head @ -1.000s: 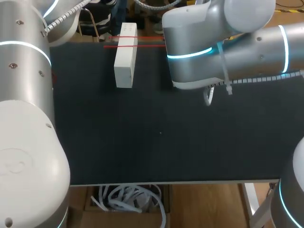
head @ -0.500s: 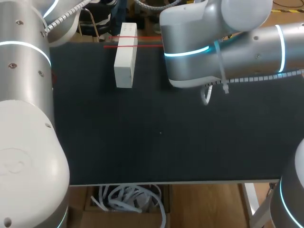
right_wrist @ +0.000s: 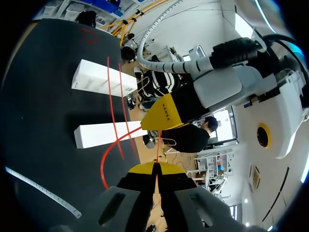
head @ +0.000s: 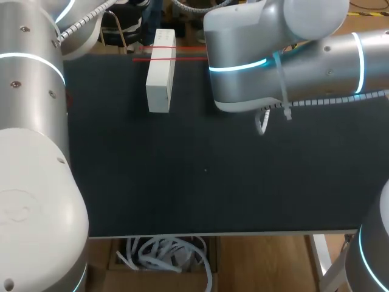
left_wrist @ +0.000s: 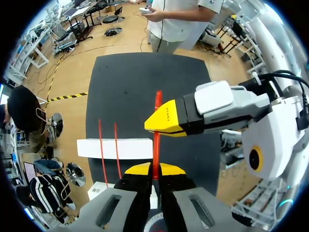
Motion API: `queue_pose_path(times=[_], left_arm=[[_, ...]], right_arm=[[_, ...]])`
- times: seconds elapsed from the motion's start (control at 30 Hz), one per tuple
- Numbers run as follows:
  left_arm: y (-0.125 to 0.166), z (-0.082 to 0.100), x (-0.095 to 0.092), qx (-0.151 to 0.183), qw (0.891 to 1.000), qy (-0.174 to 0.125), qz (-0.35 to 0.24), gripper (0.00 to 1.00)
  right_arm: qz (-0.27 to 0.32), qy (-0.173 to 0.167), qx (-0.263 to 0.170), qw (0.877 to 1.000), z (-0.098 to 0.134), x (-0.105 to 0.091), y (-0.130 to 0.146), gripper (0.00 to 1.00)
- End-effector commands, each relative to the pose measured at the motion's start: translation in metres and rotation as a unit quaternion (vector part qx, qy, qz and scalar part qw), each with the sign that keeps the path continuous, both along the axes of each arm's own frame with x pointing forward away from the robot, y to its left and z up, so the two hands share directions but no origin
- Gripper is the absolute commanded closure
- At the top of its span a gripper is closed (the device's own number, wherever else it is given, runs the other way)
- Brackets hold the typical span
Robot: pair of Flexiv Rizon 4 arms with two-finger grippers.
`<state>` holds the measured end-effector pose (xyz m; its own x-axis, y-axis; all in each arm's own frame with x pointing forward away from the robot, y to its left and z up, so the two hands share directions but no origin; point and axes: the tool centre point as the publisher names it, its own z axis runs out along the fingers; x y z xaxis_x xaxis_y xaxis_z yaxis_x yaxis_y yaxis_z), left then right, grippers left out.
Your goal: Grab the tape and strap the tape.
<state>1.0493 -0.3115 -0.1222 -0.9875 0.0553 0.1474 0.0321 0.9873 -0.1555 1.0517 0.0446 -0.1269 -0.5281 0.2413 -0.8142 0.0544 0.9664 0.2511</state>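
Black desk (head: 182, 182) fills the head view. My right arm (head: 292, 55) reaches in over its far side, past the middle; my left arm (head: 30, 121) bulks along the left edge. A long white box (head: 159, 76) lies on the far left part of the desk, with two red strands crossing its far end. Left hand (left_wrist: 154, 169): clenched on the red tape (left_wrist: 157, 145), which is pinched between the yellow tips and runs on ahead. Right hand (right_wrist: 154, 167): also clenched, tips pressed together on a thin red strand. The hands sit close, each with the other's yellow tip just ahead, near the box; the head view hides both under the right arm. Handling, my judgement: the tape looks thin, light and limp, with no stiffness of its own, and it sags in a curve where slack. Probably slick, so a pinch across its flat faces near the end is the hold to trust. Pull gently, as a narrow strand may slip or stretch. The tape sits inside both grips and trails from them across the box.
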Motion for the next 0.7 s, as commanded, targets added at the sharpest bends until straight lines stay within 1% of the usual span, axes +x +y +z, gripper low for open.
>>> queue_pose_path(times=[0.03, 0.7], left_arm=[[-0.001, 0.002, 0.002, 0.003, 1.000, 0.003, 0.000, 1.00], [-0.001, 0.002, 0.002, 0.003, 1.000, 0.003, 0.000, 1.00]], right_arm=[[0.001, 0.004, -0.001, 1.000, 0.003, 0.000, 0.001, 1.00], [0.023, 0.005, -0.002, 1.000, 0.004, 0.003, 0.013, 1.00]])
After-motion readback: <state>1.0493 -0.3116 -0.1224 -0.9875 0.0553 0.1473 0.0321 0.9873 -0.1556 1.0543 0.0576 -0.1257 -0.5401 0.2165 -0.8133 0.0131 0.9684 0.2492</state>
